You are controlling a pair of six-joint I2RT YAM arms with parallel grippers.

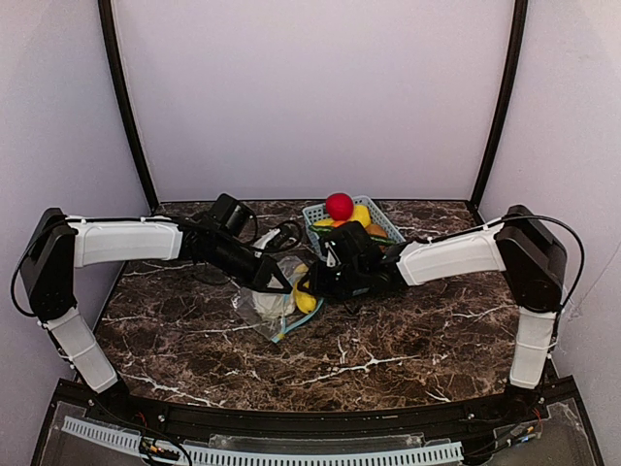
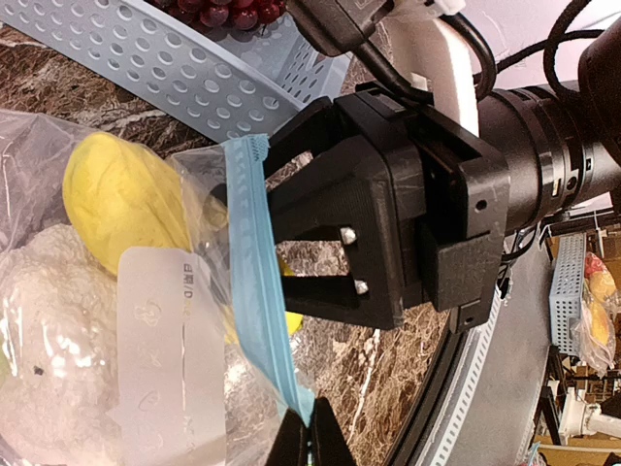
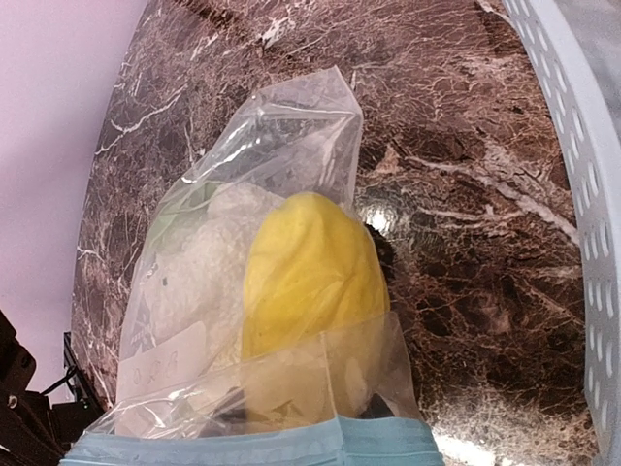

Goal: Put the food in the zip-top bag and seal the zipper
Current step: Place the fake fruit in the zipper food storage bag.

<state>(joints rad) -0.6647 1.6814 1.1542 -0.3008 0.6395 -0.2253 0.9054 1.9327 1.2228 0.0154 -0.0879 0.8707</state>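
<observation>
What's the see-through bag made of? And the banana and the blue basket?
The bag looks like thin clear plastic film: glossy, crinkled, see-through. The banana seems to be matte foam or rubber, probably a toy: dull, even yellow. The basket looks like moulded hard plastic with regular holes.

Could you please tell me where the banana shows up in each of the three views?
Top external: banana near the centre, inside the bag.
Left wrist: banana at upper left, inside the bag.
Right wrist: banana in the centre, inside the bag.
Shared landmark: basket, top of the left wrist view, right edge of the right wrist view.
</observation>
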